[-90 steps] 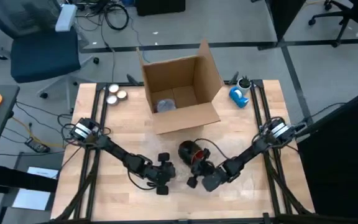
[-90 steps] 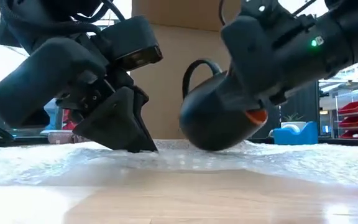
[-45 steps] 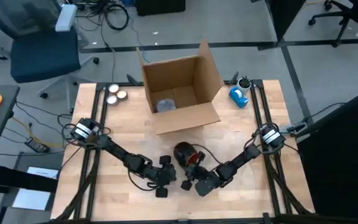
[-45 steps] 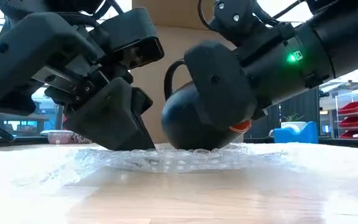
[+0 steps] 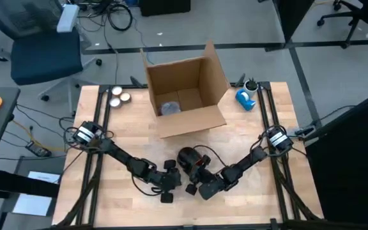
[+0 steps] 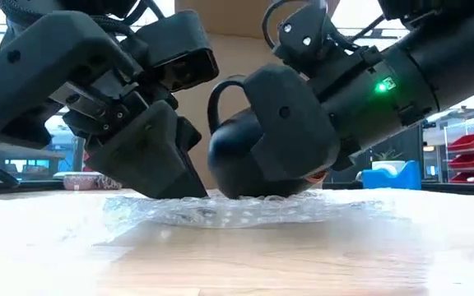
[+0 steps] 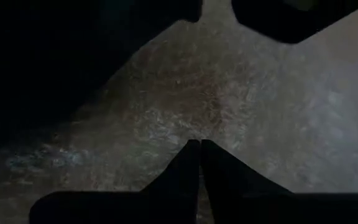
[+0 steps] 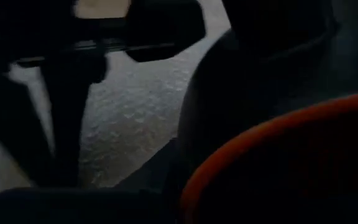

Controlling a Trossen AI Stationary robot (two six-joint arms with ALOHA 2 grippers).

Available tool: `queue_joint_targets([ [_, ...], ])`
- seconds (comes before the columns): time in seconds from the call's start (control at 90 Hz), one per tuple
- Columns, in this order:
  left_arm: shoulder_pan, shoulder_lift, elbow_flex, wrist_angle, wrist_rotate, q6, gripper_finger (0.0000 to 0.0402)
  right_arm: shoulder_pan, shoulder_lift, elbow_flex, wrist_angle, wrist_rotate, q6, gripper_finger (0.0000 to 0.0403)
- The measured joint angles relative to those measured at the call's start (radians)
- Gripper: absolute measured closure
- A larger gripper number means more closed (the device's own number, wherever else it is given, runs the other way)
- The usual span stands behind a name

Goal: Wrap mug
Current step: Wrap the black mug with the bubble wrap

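A black mug (image 6: 235, 164) with an orange inside lies tilted on a clear sheet of bubble wrap (image 6: 245, 211) at the table's near middle, its handle (image 6: 218, 92) up. In the high view the mug (image 5: 188, 158) sits between my two grippers. My right gripper (image 5: 198, 175) is shut on it from the right. My left gripper (image 6: 181, 191) stands just left of the mug, shut, its tips (image 7: 199, 147) down on the wrap. My left gripper presses its shut fingertips (image 7: 191, 155) down on the bubble wrap (image 7: 229, 93), slanting down from the table's left. My right gripper holds the mug at its orange rim (image 8: 272, 134), coming from the right. One finger (image 6: 288, 123) lies on the outer wall; the other is hidden. The mug's belly rests on the wrap.
An open cardboard box (image 5: 187, 96) stands behind the mug at the table's far middle. A blue object (image 5: 246, 97) sits at the far right and three small round tins (image 5: 119, 96) at the far left. Bare wood lies toward the near edge.
My right gripper has carried the mug toward the table's left. The mug, already on the wrap a second ago, now rests on it close to my left gripper. The wrap's near edge has drawn in under the mug.
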Motion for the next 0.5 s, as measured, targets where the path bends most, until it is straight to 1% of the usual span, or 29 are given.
queue_joint_targets([
  [0.144,0.0,0.0,0.0,-0.003,0.0,0.001,0.0396,-0.012,0.0,0.0,-0.002,-0.009,0.021,0.0288],
  [0.4,0.0,0.0,0.019,-0.043,0.0,0.005,0.0396,0.006,-0.002,-0.001,0.007,-0.1,0.002,0.0236],
  [0.5,-0.001,0.0,0.019,-0.046,0.002,0.008,0.0396,0.017,-0.006,-0.001,-0.002,-0.121,-0.038,0.0215],
])
